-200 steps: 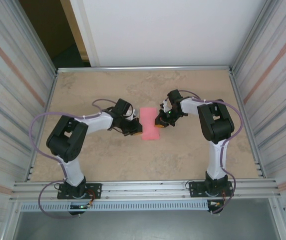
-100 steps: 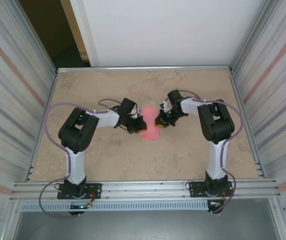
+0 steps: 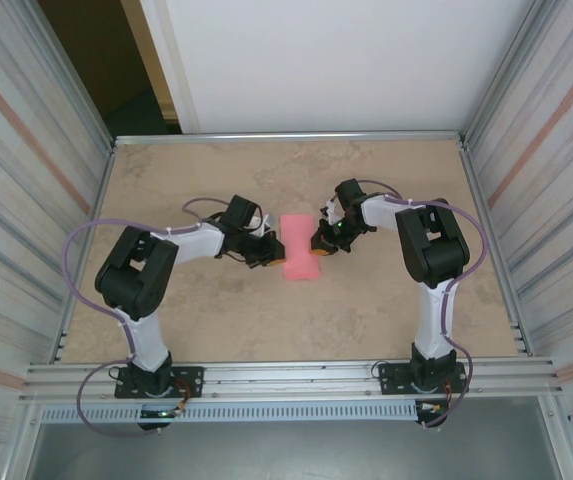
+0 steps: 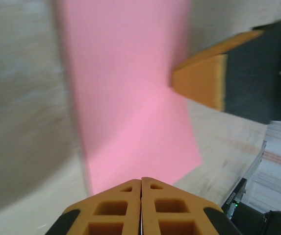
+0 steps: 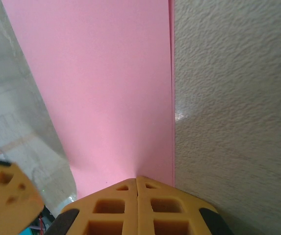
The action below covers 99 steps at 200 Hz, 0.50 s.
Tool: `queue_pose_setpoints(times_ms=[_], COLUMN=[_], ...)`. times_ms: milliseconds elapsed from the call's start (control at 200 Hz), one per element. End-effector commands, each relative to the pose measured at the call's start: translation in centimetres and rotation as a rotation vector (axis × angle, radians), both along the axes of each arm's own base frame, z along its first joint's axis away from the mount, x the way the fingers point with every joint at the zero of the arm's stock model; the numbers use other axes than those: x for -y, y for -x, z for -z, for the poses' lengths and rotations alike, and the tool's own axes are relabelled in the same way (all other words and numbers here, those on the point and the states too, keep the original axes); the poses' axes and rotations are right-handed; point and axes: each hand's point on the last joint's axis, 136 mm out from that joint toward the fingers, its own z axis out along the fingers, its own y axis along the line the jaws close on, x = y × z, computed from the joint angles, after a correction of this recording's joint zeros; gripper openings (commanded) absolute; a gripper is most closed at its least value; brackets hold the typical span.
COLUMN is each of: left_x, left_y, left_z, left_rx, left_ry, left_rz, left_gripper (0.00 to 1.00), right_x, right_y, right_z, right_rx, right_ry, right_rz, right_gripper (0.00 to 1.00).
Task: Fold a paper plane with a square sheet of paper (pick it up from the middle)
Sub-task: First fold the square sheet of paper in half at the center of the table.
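Observation:
The square sheet of paper [image 3: 301, 250] is pink and lies folded into a narrow rectangle on the table, between my two grippers. My left gripper [image 3: 264, 255] is shut, with its tips over the sheet's left edge [image 4: 130, 98]. Nothing shows between its fingers [image 4: 141, 180]. My right gripper [image 3: 322, 243] is shut on the sheet's right edge, and the paper [image 5: 106, 88] puckers toward its tips [image 5: 137, 178]. In the left wrist view, the right gripper's orange fingertip [image 4: 201, 83] touches the paper's far edge, which bends there.
The beige marbled table [image 3: 266, 330] is ringed by metal rails, with corrugated walls close on the left [image 3: 26, 200] and right [image 3: 546, 200]. A white panel [image 3: 336, 60] stands behind the far edge. Both arm bases sit at the near rail.
The left gripper pushed right onto the paper half a second ago and has drawn back left to its edge, its elbow swinging back out. The right arm has not moved.

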Motion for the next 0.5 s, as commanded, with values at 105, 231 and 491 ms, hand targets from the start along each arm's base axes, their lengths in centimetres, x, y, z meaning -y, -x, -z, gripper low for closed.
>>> queue_pose_setpoints(times_ms=[105, 231, 491], left_x=[2.8, 2.3, -0.7], left_y=[0.2, 1.0, 4.9], left_z=[1.0, 2.4, 5.2], left_rx=[-0.028, -0.071, -0.173], left_ry=[-0.040, -0.076, -0.184], left_rz=[0.088, 0.101, 0.140], left_gripper=[0.10, 0.10, 0.10], right_x=[9.1, 9.1, 9.3], right_y=[5.8, 5.8, 5.7], right_z=[9.5, 9.3, 9.3], right_rx=[-0.203, -0.203, -0.200], right_ry=[0.503, 0.504, 0.509], right_rz=[0.028, 0.025, 0.034], right_gripper=[0.04, 0.04, 0.04])
